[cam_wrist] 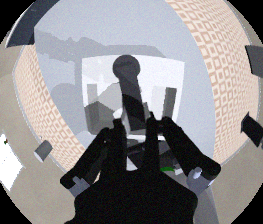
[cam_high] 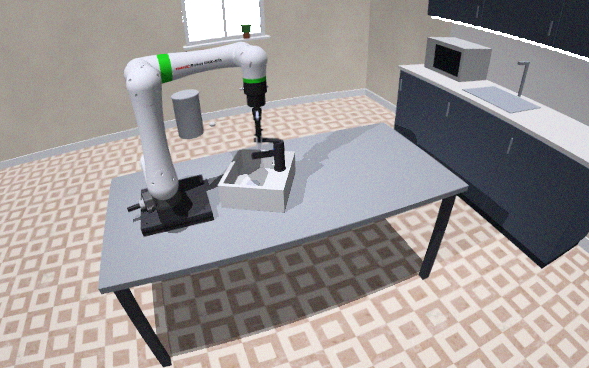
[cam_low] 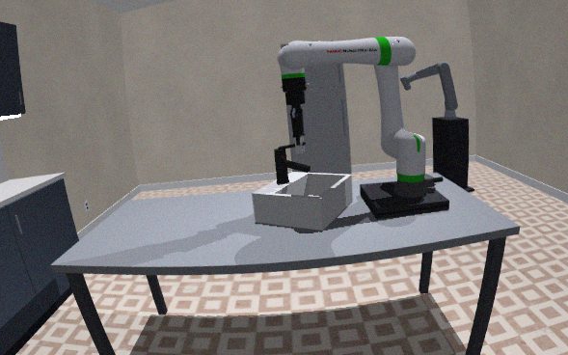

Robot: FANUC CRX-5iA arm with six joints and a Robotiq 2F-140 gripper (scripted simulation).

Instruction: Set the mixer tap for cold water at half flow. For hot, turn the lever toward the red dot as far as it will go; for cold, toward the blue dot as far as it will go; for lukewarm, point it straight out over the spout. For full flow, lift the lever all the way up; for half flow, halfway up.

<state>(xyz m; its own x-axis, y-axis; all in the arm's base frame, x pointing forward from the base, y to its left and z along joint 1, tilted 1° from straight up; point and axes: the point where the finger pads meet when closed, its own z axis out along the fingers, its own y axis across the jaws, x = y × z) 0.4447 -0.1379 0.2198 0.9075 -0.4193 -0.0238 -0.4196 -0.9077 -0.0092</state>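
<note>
A black mixer tap (cam_high: 279, 157) stands at the far edge of a white sink basin (cam_high: 257, 182) on the grey table. Its spout (cam_high: 262, 155) reaches out over the basin. The lever (cam_high: 267, 141) sits on top of the tap body and points toward my gripper. My gripper (cam_high: 258, 138) hangs straight down from above and is shut on the lever's end. In the exterior view the gripper (cam_low: 299, 141) meets the lever (cam_low: 287, 146) beside the tap (cam_low: 282, 166). In the wrist view the fingers clamp the dark lever (cam_wrist: 130, 92) over the basin.
My arm's black base plate (cam_high: 176, 210) sits on the table left of the basin. A grey cylinder (cam_high: 187, 113) stands behind the arm. A kitchen counter with a microwave (cam_high: 457, 57) lines the right wall. A black pedestal with a grey arm (cam_low: 449, 151) stands behind the table.
</note>
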